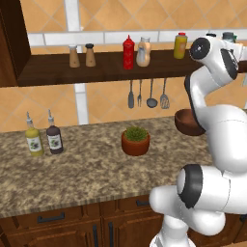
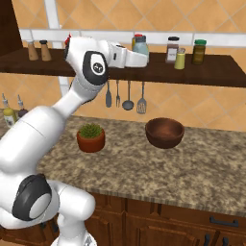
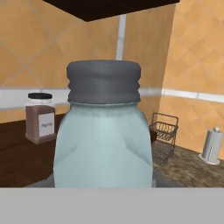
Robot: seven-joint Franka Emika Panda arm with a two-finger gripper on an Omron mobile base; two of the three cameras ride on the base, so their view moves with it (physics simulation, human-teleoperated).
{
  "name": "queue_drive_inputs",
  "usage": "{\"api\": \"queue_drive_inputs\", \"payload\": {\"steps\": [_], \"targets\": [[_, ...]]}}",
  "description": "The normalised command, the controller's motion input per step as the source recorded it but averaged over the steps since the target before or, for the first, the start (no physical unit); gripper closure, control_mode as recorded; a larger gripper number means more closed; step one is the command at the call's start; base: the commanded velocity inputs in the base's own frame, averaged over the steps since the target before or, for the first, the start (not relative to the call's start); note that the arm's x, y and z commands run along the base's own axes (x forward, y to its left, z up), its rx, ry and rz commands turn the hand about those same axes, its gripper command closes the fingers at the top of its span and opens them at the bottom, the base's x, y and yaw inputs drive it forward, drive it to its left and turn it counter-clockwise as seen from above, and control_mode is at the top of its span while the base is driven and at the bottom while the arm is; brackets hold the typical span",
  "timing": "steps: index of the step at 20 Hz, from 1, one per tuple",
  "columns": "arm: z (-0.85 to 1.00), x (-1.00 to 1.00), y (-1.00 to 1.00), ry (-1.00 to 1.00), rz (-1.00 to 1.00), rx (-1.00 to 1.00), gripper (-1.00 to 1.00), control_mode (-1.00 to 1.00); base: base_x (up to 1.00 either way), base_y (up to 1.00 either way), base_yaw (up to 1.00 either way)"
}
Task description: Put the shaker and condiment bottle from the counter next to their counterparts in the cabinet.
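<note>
My fingers pinched the pale blue-grey glass shaker (image 3: 104, 131), centre frame, raised beside the cabinet (image 2: 211, 67) shelf. It seemed light, rigid, slick and breakable; gripping its body low felt safest.

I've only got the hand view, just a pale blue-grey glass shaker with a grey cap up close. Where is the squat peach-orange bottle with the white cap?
Observer: The peach-orange bottle stands on the dark wooden shelf, beside a tall red squeeze bottle.
Operator: And the two brown shakers?
Observer: The brown shakers stand together near the shelf's left end, far from the glass shaker.
Operator: What's on the counter?
Observer: A dark wooden bowl sits on the speckled granite counter.
</note>
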Motion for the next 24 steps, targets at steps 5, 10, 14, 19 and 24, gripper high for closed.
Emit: {"api": "queue_drive_inputs", "payload": {"steps": [5,10,14,19,24], "targets": [[-0.49,0.00,-0.03,-0.21,0.00,0.00,1.00,-1.00,0.00,0.00,0.00],[0.01,0.09,0.00,0.04,0.00,0.00,1.00,-1.00,0.00,0.00,0.00],[0.00,0.07,0.00,0.06,0.00,0.00,1.00,-1.00,0.00,0.00,0.00],[0.00,0.12,0.00,0.00,0.00,0.00,1.00,-1.00,0.00,0.00,0.00],[-0.04,0.28,-0.05,0.08,0.00,0.00,1.00,-1.00,0.00,0.00,0.00]]}}
